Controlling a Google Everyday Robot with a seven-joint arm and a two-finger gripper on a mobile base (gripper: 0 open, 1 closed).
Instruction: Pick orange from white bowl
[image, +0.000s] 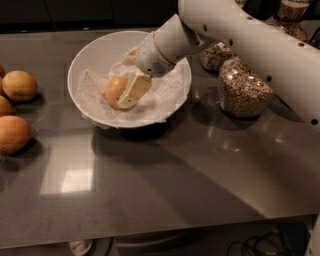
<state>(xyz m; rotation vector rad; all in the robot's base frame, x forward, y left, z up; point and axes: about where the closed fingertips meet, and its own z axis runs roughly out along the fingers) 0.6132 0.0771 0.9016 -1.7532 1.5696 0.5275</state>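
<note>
I saw the tool (127, 76) down inside the white bowl (100, 45), its jaws apart and gripping nothing. One finger (135, 89) lay against the right side of the orange (115, 90). The orange sat on the crumpled paper sheet (165, 97) in the bowl. On the desk (175, 180), duller fruits (19, 85) lay at the left edge and glass jars (245, 92) stood to the right of the bowl.

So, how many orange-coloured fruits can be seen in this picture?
5. The orange lies in the white bowl at the gripper; four tan fruits sit on the table at its left edge: top (a sliver), upper, middle (cut off), lower. More may hide beyond it.
</note>
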